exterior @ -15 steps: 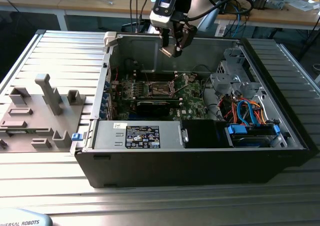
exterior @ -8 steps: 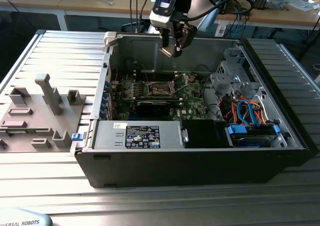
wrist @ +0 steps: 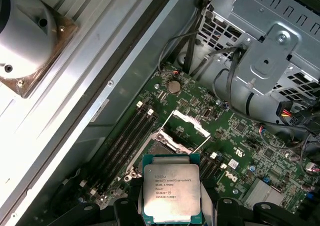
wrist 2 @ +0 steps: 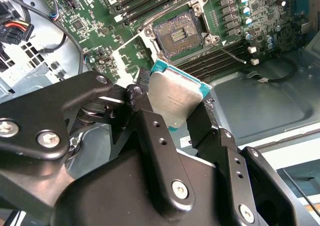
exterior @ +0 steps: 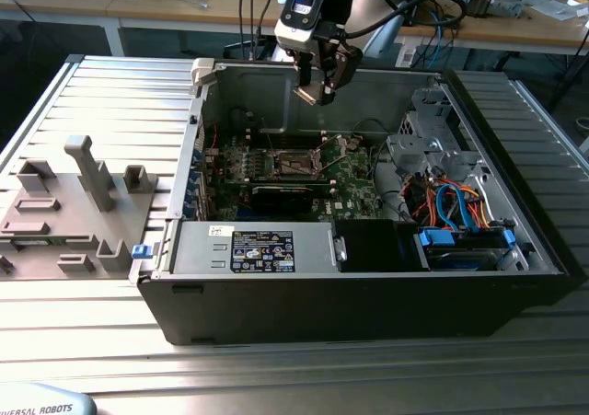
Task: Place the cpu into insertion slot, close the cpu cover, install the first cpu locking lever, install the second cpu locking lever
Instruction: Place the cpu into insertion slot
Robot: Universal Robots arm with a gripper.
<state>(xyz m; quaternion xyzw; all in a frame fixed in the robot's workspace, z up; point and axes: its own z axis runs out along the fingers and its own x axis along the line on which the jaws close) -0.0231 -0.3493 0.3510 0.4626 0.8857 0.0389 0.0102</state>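
0 of 4 steps done. cpu [wrist 2: 175,98] not yet seated: socket [wrist 2: 175,35] is bare with its contact field exposed, and the cpu cover [wrist: 191,123] stands open. One locking lever [wrist 2: 227,50] looks unlatched, sticking out sideways. Left to do: seat cpu, shut cover, both levers.

gripper [exterior: 320,91] jaws are closed partway, pinching the cpu by two opposite edges, metal lid showing in both wrist views. The cpu hangs in the air, tilted, well above the motherboard [exterior: 276,171] and, by my read, roughly over the socket area.

Arm comes in from above the rear wall of the open PC case [exterior: 368,286], wrist angled down into it, touching nothing
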